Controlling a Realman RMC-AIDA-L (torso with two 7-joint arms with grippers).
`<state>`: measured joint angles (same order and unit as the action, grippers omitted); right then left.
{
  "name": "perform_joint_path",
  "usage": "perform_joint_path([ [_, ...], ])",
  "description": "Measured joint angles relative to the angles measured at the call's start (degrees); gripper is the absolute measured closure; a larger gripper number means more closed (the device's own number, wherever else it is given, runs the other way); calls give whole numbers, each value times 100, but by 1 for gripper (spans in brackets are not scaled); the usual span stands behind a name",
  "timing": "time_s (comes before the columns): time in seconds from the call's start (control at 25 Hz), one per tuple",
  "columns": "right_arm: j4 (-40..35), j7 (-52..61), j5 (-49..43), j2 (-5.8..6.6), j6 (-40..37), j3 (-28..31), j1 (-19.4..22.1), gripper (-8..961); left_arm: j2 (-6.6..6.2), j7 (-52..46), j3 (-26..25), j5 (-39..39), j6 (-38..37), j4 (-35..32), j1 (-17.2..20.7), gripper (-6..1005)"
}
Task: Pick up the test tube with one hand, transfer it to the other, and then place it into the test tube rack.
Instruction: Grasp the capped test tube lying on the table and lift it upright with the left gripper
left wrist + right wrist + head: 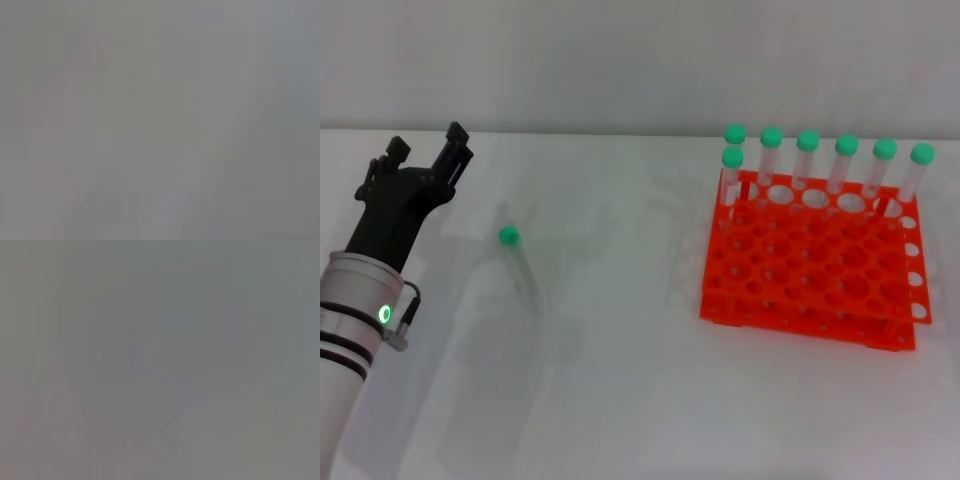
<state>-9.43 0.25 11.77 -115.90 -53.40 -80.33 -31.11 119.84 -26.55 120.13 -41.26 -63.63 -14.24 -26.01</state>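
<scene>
You have the whole task ahead of you: the slender clear plastic test tube with the round green cap [517, 258] lies flat on the white table [620, 400], not yet picked up, passed across or racked. It sits well to the left of the bright orange-red plastic test tube rack [810, 270], which already holds seven capped tubes. Your black left gripper [428, 160] hovers farther left of the tube, near it, empty, fingers wide open. Your right gripper is out of sight.
</scene>
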Motion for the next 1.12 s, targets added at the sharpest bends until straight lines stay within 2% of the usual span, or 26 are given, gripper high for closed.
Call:
perform_joint_path([
  [0.48, 41, 2, 212, -6, 9, -4, 54, 79, -26, 122, -5, 4, 298, 7, -92, 120],
  [0.76, 41, 10, 267, -7, 7, -7, 23, 80, -78, 213, -361, -5, 842, 171, -524, 122],
  [0.8, 40, 11, 268, -8, 7, -9, 15, 80, -155, 25, -502, 17, 1294, 139, -687, 122],
  [0.92, 39, 11, 270, -12, 8, -6, 5, 80, -207, -77, -528, 34, 1423, 124, -752, 122],
  [0.96, 38, 11, 271, -14, 8, -4, 5, 80, -301, -301, -533, 98, 1614, 100, -824, 122],
  [1.04, 37, 11, 272, -18, 10, -12, 5, 80, -713, -1511, -525, 698, 2401, -12, -1067, 123],
  [1.08, 37, 11, 273, -18, 10, -15, 7, 80, -779, -1727, -526, 843, 2504, -28, -1103, 123],
  [1.12, 36, 11, 273, -20, 11, -17, 17, 80, -912, -2260, -527, 1219, 2725, -63, -1168, 123],
])
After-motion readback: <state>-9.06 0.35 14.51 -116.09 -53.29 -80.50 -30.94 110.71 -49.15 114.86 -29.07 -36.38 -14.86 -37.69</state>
